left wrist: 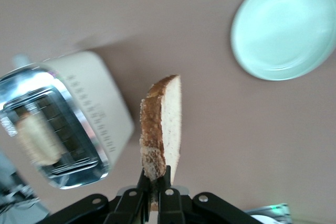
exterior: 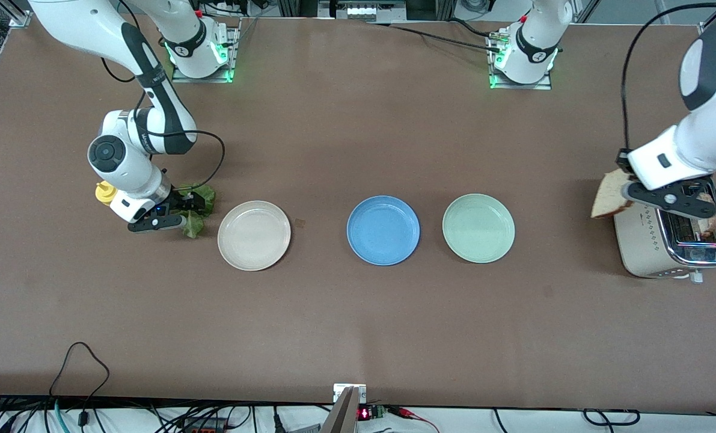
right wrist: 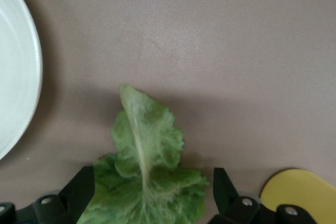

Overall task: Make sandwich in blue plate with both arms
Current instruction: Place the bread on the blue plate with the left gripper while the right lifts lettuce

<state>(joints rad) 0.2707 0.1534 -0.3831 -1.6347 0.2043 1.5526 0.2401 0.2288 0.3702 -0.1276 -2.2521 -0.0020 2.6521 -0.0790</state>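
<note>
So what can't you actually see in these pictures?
- Second bread slice in the toaster: blurred in left wrist view, mostly covered by the left gripper in front view.
- Yellow thing: front view, half covered by the right arm; right wrist view, cut by the edge.

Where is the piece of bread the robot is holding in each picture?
Front view: the bread slice hangs from the left end effector, beside the toaster.
Left wrist view: the slice stands on edge in the middle, pinched between the fingers.
Right wrist view: not in it.
Shared landmark: the toaster, in the front and left wrist views.
</note>
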